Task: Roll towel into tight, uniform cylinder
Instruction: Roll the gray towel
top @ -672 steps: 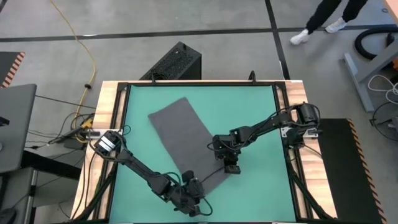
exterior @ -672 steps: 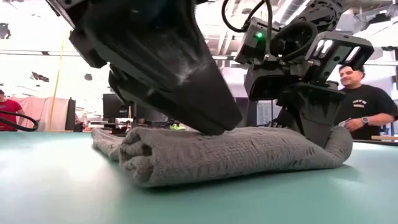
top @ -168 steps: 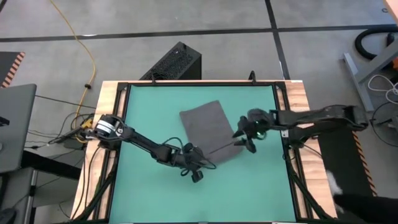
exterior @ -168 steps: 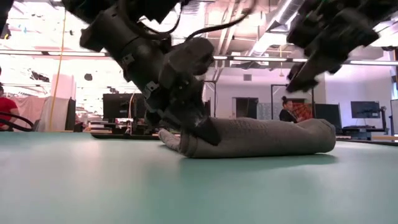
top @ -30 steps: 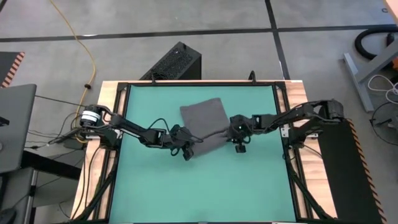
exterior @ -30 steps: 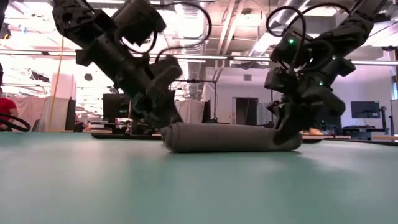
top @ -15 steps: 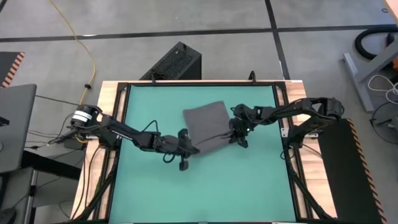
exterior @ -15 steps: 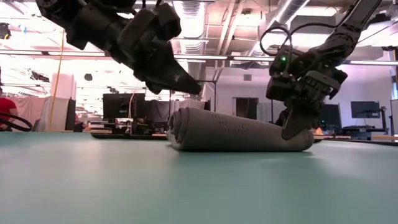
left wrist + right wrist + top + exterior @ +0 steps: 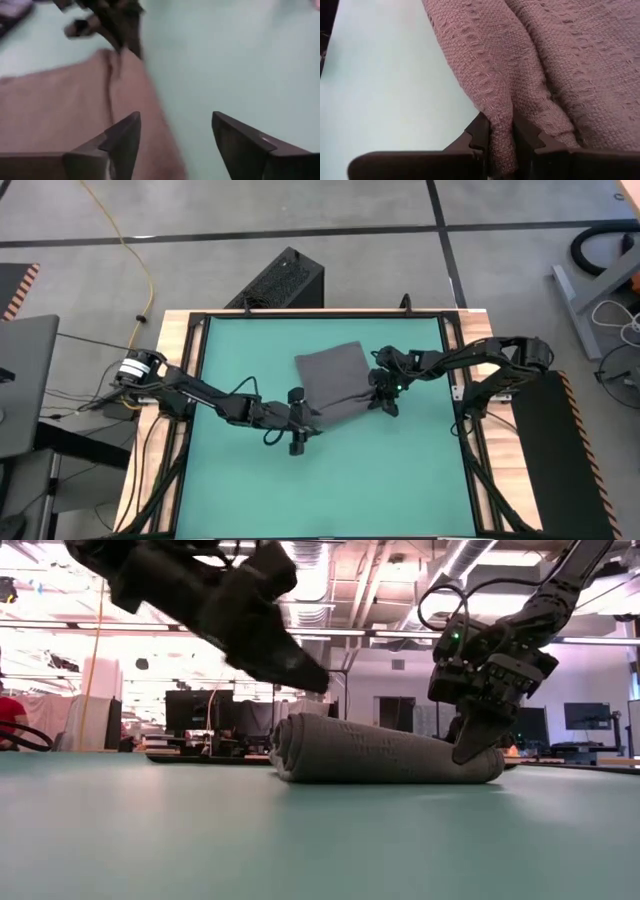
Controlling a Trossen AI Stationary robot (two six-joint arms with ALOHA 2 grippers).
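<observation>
On the teal tabletop [image 9: 400,470], near its middle, the towel [image 9: 332,380] lies partly rolled, its right end clamped between the right gripper [image 9: 383,402] fingers, seemingly to keep the roll tight, while the left gripper [image 9: 297,442] is held just off the left end, fingers apart.

Parted tool [image 9: 175,137] over towel [image 9: 60,110]
</observation>
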